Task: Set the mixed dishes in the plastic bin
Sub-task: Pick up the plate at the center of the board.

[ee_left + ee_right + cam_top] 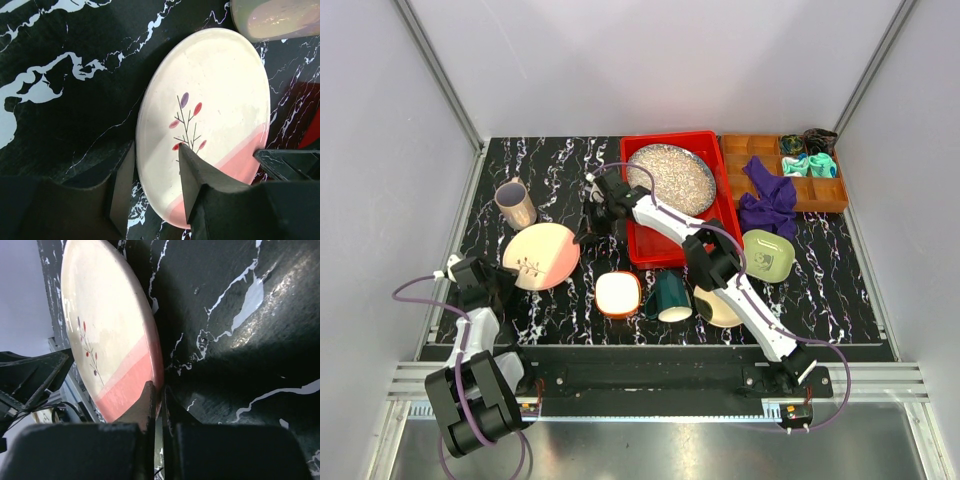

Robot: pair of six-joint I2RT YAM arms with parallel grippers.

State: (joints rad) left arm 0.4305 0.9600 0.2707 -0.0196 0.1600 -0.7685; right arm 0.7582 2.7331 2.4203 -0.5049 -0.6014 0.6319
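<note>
The pink-cream plate (pixel 541 256) with a twig pattern lies at the table's left, slightly tilted. My right gripper (pixel 584 234) is shut on its right rim; the right wrist view shows the fingers (pixel 150 395) pinching the pink edge of the plate (pixel 105 325). My left gripper (pixel 508 274) stands open at the plate's left rim. In the left wrist view its gripper (pixel 156 147) has one finger over the plate (pixel 215 85) and one outside the rim, with gaps. The speckled grey plate (pixel 671 178) lies in the red plastic bin (pixel 641 252).
A mauve cup (pixel 516 204) stands behind the plate. An orange-white bowl (pixel 618 294), dark green mug (pixel 670 296), pale yellow plate (pixel 718 308) and light green bowl (pixel 767 254) sit near the front. A brown tray (pixel 750 146) with purple cloth (pixel 768 202) is at the back right.
</note>
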